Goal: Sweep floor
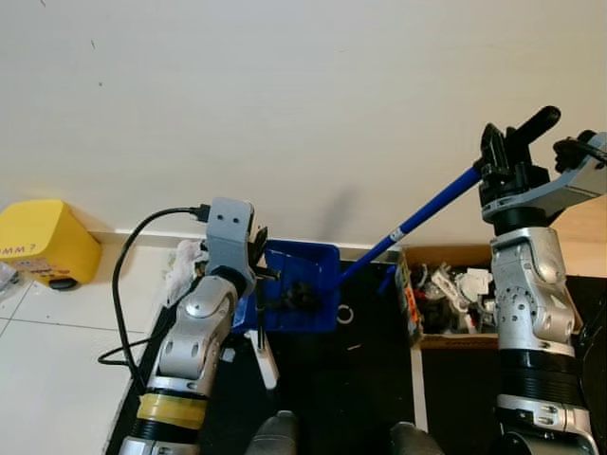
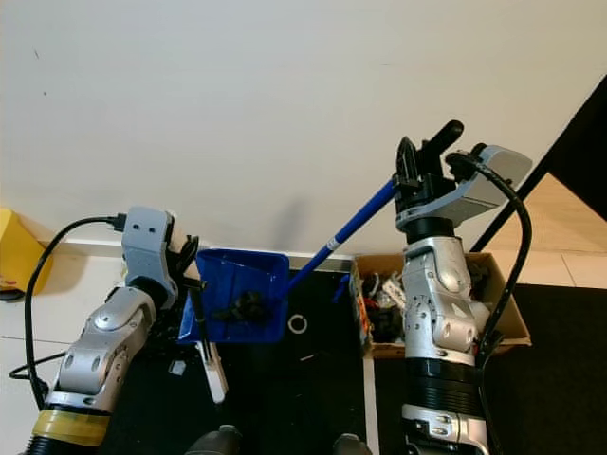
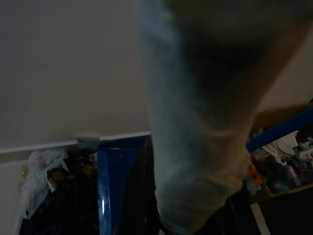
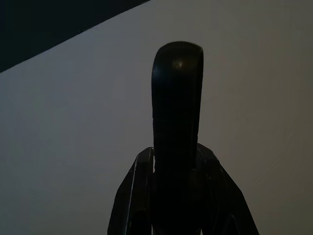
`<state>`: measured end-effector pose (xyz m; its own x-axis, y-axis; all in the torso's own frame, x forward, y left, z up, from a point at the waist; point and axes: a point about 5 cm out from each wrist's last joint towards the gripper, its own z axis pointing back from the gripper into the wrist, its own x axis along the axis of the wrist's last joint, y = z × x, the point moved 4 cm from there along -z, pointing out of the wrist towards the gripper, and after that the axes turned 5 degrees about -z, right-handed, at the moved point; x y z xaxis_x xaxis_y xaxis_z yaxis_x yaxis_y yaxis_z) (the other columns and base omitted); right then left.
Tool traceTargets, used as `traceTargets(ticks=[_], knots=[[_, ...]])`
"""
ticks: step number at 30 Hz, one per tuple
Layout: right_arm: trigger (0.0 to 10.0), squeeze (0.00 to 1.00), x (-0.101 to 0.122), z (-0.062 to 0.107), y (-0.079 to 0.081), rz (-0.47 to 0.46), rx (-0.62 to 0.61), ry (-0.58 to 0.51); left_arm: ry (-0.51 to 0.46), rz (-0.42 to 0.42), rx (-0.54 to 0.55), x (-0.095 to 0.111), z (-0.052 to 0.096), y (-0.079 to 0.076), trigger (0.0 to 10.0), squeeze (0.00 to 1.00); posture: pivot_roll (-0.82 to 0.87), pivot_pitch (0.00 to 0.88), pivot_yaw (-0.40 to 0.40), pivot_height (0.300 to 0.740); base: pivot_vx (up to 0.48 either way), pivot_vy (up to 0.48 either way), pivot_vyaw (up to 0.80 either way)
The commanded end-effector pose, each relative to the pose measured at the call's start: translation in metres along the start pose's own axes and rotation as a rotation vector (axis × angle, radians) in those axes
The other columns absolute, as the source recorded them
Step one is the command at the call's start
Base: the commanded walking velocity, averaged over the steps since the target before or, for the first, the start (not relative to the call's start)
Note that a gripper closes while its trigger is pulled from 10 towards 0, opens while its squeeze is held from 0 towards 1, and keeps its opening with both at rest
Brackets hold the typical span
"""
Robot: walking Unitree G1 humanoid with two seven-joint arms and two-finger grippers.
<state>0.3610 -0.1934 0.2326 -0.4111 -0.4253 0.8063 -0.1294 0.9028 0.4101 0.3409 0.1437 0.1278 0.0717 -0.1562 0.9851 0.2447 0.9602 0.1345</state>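
**Dustpan low against the wall, broom handle raised at two o'clock**

The blue dustpan (image 1: 302,289) sits on the dark floor mat (image 1: 365,398) against the base of the cream wall (image 1: 285,104), at about eleven o'clock from the robot's feet. Inside it lies a small dark clump of debris (image 1: 302,296). The left gripper (image 1: 258,284) is pinched on the dustpan's upright handle, its fingers well above the blue pan. A white stick-like piece (image 1: 266,358) lies beneath the left forearm. Crumpled white paper (image 1: 185,265) rests just beside the dustpan at its nine o'clock.

The blue broom handle (image 1: 417,223) slants from the dustpan's right rim up toward two o'clock, where the right gripper (image 2: 422,166) is clamped around its black top grip (image 2: 444,133), held high against the wall.

At three o'clock from the dustpan stands an open cardboard box (image 2: 507,322), crowded with mixed clutter: white cables, small packets, dark odds and ends. A yellow container (image 1: 43,242) sits on the white tiles at nine o'clock, near the wall. A small ring (image 1: 345,314) lies on the mat just right of the dustpan.
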Motion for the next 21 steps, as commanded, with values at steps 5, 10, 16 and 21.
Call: traceTargets(ticks=[5,10,16,21], knots=[[10.0,0.00,0.0036,-0.0014,0.0045,-0.016,0.015,-0.021,-0.006,-0.011,-0.003,-0.0013,0.0010,-0.0019,10.0,0.00,0.15,0.120,0.039,0.740,0.000,-0.461,0.00],[10.0,0.00,0.0034,-0.0013,0.0045,-0.016,0.016,-0.021,-0.006,-0.010,-0.001,-0.0014,0.0009,-0.0018,10.0,0.00,0.15,0.120,0.039,0.740,0.000,-0.458,0.00],[10.0,0.00,0.0033,-0.0015,0.0045,-0.016,0.017,-0.020,-0.005,-0.009,0.003,-0.0016,0.0007,-0.0013,10.0,0.00,0.14,0.119,0.039,0.740,0.000,-0.318,0.00],[10.0,0.00,0.0030,-0.0016,0.0044,-0.017,0.018,-0.020,-0.004,0.001,0.011,-0.0020,0.0003,-0.0006,10.0,0.00,0.14,0.119,0.038,0.740,0.000,0.000,0.00]])
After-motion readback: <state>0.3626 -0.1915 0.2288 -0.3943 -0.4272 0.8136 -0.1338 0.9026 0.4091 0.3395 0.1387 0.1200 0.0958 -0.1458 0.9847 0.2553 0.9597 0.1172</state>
